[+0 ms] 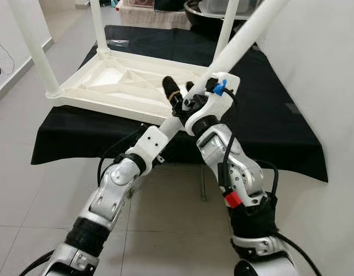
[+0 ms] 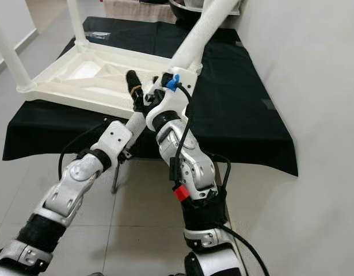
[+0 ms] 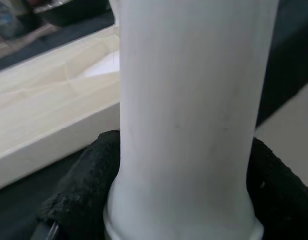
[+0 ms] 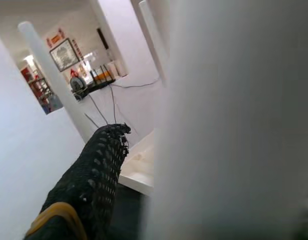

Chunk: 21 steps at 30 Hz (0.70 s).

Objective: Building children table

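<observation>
Both grippers meet at centre frame: our left gripper (image 1: 175, 95), with the right gripper (image 1: 206, 91) higher up beside the leg, clamps the base of the loose white table leg (image 1: 244, 35), which slants to the upper right. We hold it low, likely to steer its end into the near corner socket of the upturned tabletop (image 1: 102, 80) resting on the black cloth (image 1: 280, 126).
</observation>
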{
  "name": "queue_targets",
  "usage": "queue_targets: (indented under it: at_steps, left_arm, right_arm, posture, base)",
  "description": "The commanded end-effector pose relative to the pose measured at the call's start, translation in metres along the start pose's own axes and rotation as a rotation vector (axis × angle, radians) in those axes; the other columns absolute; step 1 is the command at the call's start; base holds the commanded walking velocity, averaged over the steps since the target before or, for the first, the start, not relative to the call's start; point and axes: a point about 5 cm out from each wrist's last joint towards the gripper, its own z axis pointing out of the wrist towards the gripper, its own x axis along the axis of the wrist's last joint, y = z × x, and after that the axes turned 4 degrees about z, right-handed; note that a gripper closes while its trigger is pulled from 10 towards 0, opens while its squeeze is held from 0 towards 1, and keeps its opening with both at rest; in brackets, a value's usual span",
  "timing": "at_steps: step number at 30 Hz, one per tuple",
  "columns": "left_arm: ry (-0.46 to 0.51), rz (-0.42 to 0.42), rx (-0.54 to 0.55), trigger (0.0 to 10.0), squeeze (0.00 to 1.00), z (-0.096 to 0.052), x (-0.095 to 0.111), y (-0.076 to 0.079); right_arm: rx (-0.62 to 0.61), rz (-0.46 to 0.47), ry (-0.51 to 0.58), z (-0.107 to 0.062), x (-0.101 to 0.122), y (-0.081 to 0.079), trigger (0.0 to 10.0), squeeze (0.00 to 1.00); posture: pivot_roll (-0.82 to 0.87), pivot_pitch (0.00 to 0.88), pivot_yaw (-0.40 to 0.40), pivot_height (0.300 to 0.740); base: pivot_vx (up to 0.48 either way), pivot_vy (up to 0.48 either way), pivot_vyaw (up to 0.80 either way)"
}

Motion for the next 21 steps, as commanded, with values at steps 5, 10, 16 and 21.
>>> queue_targets:
  at_steps: [5,10,16,21]
  left_arm:
    - [0.052,-0.217,-0.231,10.0,0.00,-0.033,0.008,0.008]
    - [0.032,-0.317,-0.398,10.0,0.00,-0.057,0.008,0.018]
    - [-0.006,-0.395,-0.501,10.0,0.00,-0.079,0.006,0.024]
    - [-0.033,-0.482,-0.602,10.0,0.00,-0.100,0.008,0.032]
  right_arm:
    - [0.235,0.025,-0.107,-0.013,-0.009,0.015,10.0,0.00]
    - [0.466,0.117,-0.223,-0.023,-0.010,0.020,10.0,0.00]
    - [0.730,0.187,-0.356,-0.041,-0.004,0.015,10.0,0.00]
    - [0.931,0.237,-0.406,-0.054,0.007,0.014,10.0,0.00]
  posture:
    - [0.12,0.089,-0.073,0.740]
    - [0.13,0.100,-0.068,0.740]
    - [0.14,0.111,-0.067,0.740]
    - [0.14,0.116,-0.067,0.740]
  base:
    - [0.000,0.000,0.00]
    - [0.000,0.000,0.00]
    - [0.000,0.000,0.00]
    - [0.000,0.000,0.00]
